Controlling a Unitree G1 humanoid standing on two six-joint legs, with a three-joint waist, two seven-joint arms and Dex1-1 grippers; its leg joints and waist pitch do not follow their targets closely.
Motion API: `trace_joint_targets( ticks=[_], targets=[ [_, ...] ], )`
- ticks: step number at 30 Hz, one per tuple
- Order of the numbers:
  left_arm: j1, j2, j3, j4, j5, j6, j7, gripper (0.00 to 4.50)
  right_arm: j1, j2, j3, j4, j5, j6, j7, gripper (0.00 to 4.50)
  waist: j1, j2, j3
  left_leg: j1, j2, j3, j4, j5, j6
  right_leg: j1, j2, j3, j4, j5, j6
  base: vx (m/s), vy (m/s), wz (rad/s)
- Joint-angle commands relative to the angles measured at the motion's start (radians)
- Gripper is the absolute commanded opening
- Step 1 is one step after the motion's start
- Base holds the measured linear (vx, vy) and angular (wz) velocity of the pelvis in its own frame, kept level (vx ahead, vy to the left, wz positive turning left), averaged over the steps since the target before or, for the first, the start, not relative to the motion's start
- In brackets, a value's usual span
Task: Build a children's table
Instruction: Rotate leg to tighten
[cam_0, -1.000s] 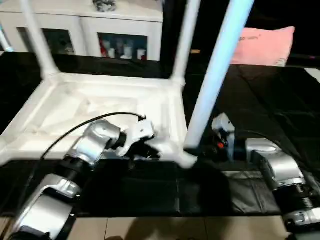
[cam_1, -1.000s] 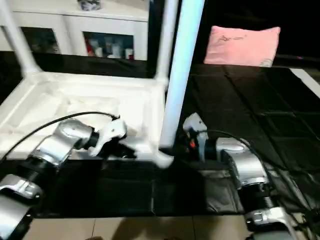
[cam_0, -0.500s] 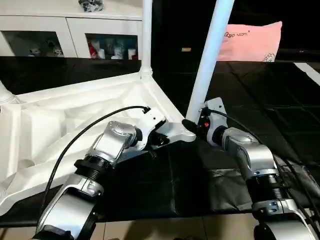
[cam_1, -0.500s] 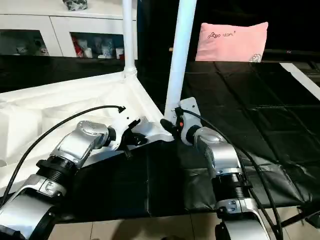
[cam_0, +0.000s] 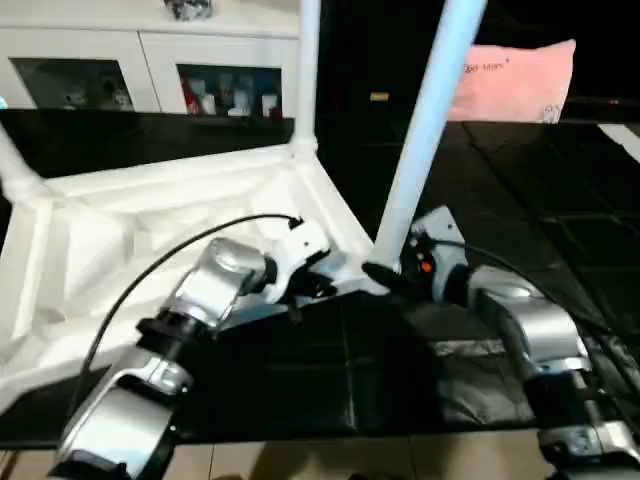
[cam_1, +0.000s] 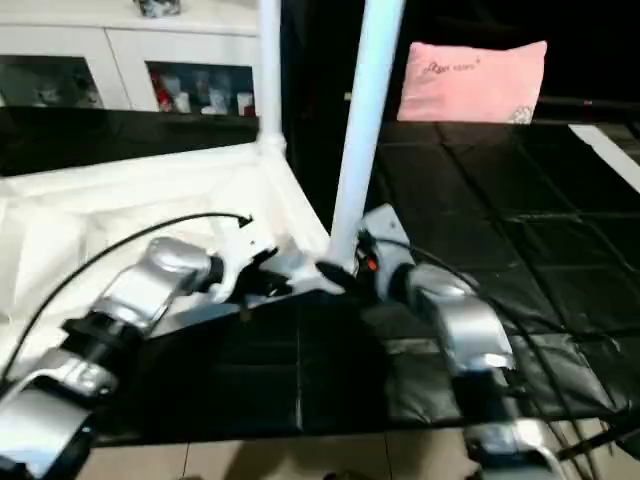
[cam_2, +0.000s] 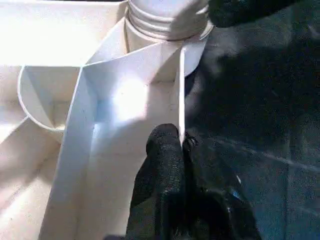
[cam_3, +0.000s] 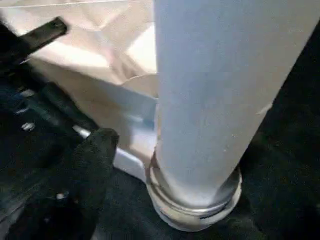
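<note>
Left eye view, surface: black sheet (cam_0: 520, 190) covers the work table; pale floor tiles below the near edge.
Left eye view, room: white cabinet (cam_0: 150, 60) with glass doors holding small items; pink pillow (cam_0: 515, 80) behind.
Left eye view, tabletop (cam_0: 130, 230): upside down on the sheet, ribbed underside up, legs standing in corner sockets; near leg (cam_0: 425, 130) rises beside both grippers.
Left wrist view, left gripper (cam_2: 181, 150): fingers together, clamped on the tabletop's thin rim.
Right wrist view, right gripper (cam_0: 385, 275): fingers apart beside the leg's base, one finger (cam_3: 92, 155) visible.
</note>
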Motion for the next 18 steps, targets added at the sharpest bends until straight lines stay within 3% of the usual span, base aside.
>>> trace_joint_targets(
  ticks=[1,7,13,18],
  targets=[
    [-0.002,0.015,-0.009,-0.005,-0.02,-0.096,-0.064,0.0,0.015,-0.031,0.012,0.014,0.035,-0.037,0.105,4.06,0.005,0.011,-0.064,0.001,0.019,-0.006,-0.064,-0.232,0.05,0.063,-0.072,0.058,-0.095,-0.355,-0.132,0.0,0.0,0.0],
    [0.004,0.051,-0.048,0.008,-0.035,-0.221,-0.208,0.0,0.008,-0.121,0.02,0.049,0.075,-0.145,0.303,4.06,0.014,0.011,-0.068,0.001,0.027,-0.004,-0.061,-0.202,0.067,0.063,-0.072,0.062,-0.079,-0.261,-0.179,0.0,0.0,0.0],
    [-0.013,0.086,-0.096,0.027,-0.031,-0.314,-0.36,0.0,-0.015,-0.176,0.063,0.108,0.098,-0.209,0.505,4.06,0.039,0.006,-0.067,0.002,0.031,0.0,-0.061,-0.192,0.075,0.061,-0.072,0.06,-0.08,-0.297,-0.171,0.0,0.0,0.0],
    [-0.024,0.086,-0.11,0.042,-0.03,-0.364,-0.42,0.0,-0.04,-0.188,0.099,0.16,0.095,-0.271,0.606,3.62,0.052,0.005,-0.066,0.004,0.034,-0.001,-0.062,-0.204,0.061,0.058,-0.076,0.059,-0.077,-0.322,-0.166,0.0,0.0,0.0]
  ],
)
